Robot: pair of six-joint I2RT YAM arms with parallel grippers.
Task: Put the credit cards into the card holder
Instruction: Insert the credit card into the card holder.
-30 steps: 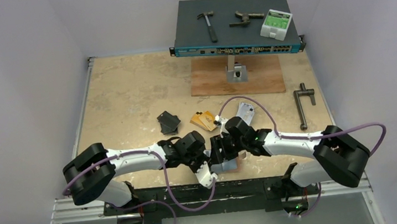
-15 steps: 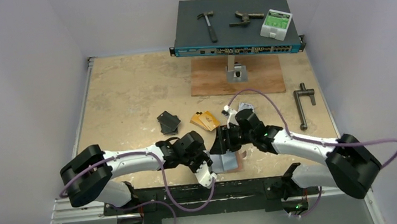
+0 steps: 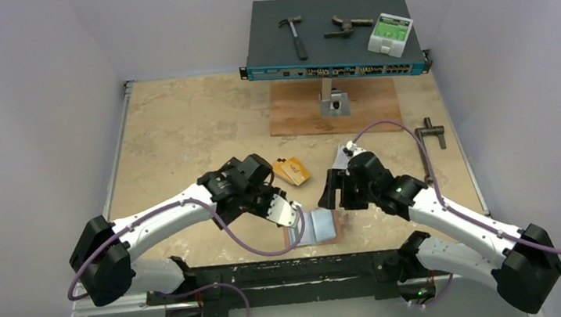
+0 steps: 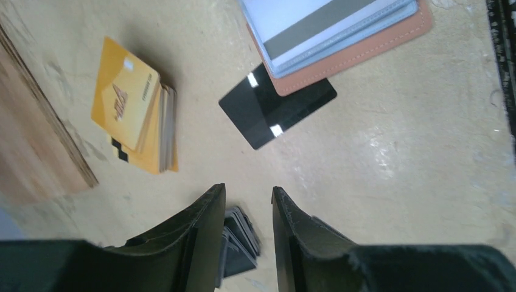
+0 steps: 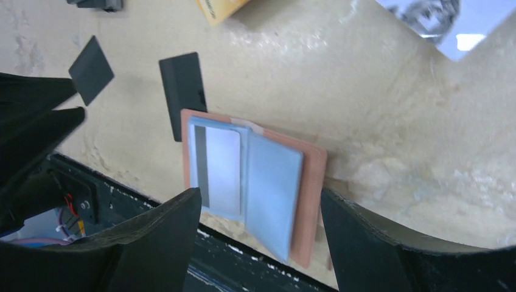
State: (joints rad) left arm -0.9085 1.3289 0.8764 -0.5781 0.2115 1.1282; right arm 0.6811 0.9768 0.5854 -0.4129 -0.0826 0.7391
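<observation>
Card holder point(image 3: 322, 227) at near edge: right pincer point(image 5: 260, 194) crowds its far side, left arm point(image 3: 188, 204) its left. Broad bare surface point(image 3: 172, 130) far left.

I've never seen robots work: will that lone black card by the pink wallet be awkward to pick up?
Probably: the black card lies flat on the table, leaving little edge to grip. Thin, stiff-looking and light, it would likely slide if pushed. One corner seems tucked under the card holder, which might shift.

- Network switch point(image 3: 331, 31) sat at the far edge of the surface point(image 3: 172, 130), raised on a metal bracket point(image 3: 333, 102) over a wooden board point(image 3: 370, 106).
- On top of it lay a hammer point(image 3: 295, 36), a dark metal tool point(image 3: 347, 25) and a white-and-green box point(image 3: 390, 33).
- T-handled tool point(image 3: 425, 155) lay near the right edge.
</observation>
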